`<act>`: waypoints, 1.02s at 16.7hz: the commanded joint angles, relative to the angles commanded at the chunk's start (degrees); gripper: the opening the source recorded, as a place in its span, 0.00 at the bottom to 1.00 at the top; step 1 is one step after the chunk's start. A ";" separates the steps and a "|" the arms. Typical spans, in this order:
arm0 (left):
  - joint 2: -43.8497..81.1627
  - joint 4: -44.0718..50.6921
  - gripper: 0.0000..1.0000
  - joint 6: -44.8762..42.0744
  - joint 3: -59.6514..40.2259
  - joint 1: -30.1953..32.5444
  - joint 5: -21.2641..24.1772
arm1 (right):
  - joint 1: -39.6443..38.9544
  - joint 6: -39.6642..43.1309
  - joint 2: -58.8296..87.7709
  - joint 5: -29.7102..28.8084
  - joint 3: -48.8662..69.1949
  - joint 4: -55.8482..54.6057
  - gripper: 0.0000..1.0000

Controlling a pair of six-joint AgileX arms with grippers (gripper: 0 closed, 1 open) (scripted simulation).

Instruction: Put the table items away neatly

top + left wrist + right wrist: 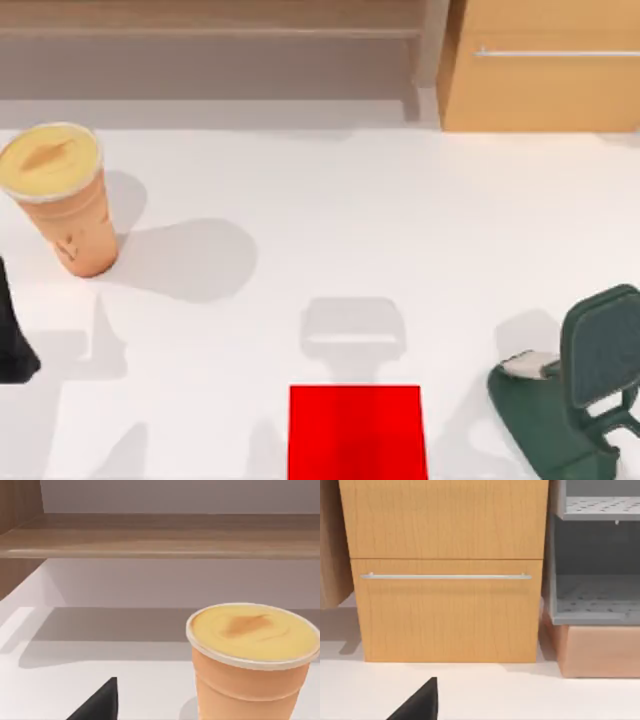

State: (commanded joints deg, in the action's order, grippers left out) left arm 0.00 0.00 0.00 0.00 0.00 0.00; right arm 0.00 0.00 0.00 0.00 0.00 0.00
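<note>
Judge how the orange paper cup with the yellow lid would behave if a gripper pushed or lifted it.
The orange paper cup with the yellow lid stands upright on the white tabletop, tall and narrowing to a small base, so a high push would probably tip it. Its thin-looking walls may crumple under a hard squeeze. Once on its side, the tapered body would likely roll in a curve.

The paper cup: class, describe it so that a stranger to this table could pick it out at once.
Start at the broad white table and go to its left side, in front of the wooden shelf. There the paper cup stands upright by itself. It is orange with a yellow lid, unlike the flat red mat and the dark green stand.
</note>
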 joint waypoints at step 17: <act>0.00 0.00 1.00 0.00 0.00 0.00 0.00 | 4.94 15.47 42.65 0.13 27.67 30.20 1.00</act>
State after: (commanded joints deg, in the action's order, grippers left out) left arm 0.00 0.00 0.00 0.00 0.00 0.00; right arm 4.94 15.47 42.65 0.13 27.67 30.20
